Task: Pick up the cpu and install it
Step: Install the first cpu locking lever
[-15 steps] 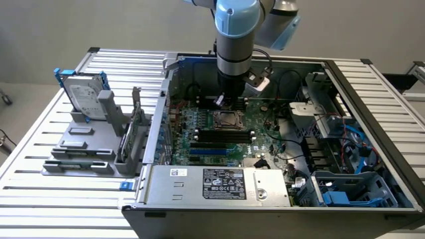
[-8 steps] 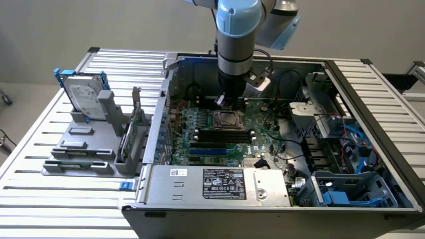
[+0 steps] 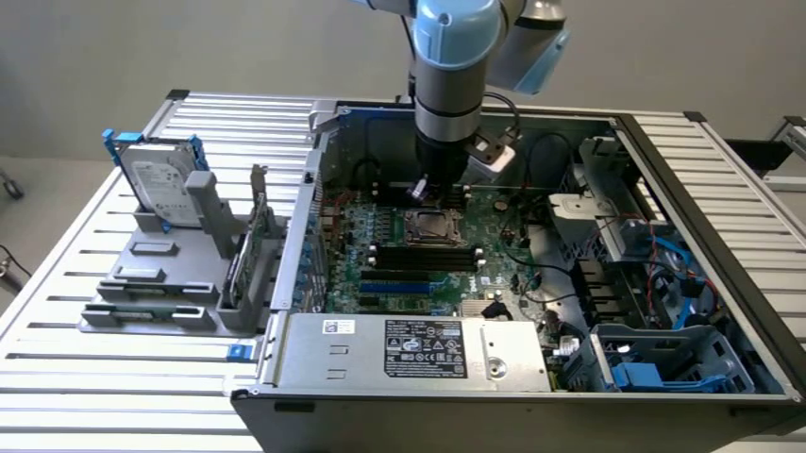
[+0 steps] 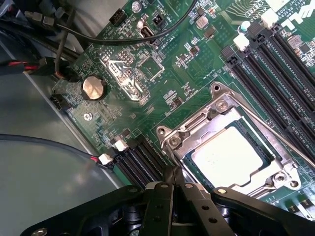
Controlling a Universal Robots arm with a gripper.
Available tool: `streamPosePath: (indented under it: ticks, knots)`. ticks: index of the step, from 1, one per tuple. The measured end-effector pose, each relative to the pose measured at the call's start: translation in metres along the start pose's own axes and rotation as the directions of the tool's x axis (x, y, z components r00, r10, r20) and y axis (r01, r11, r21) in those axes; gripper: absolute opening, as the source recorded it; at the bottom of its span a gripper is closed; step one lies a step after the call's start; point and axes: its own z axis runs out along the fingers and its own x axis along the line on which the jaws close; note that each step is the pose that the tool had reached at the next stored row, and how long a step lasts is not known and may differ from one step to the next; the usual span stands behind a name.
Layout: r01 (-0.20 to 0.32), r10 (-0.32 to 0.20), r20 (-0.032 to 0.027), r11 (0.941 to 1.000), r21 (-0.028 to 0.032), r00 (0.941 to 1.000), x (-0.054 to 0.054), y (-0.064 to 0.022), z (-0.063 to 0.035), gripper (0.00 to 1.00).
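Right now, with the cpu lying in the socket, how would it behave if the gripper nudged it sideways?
The cpu looks like a flat, rigid metal-topped square, so it probably won't flex or roll. It sits low inside the socket frame, which would likely stop it from sliding. Its smooth, shiny top probably offers the shut gripper little grip.

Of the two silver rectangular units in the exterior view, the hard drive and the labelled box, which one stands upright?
The hard drive, standing on edge in the grey rack on the exterior view's left. The power supply box lies flat along the case's near edge.
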Motion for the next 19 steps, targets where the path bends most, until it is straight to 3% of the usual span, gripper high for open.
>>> streamPosePath:
  ticks: [15, 19]
  knots:
    - [-0.003, 0.003, 0.0041, 1.0, 0.0046, 1.0, 0.0016, 0.0058, -0.0002, 0.11]
    - [-0.004, 0.004, 0.0029, 1.0, 0.0089, 1.0, 0.0011, 0.0068, -0.0004, 0.11]
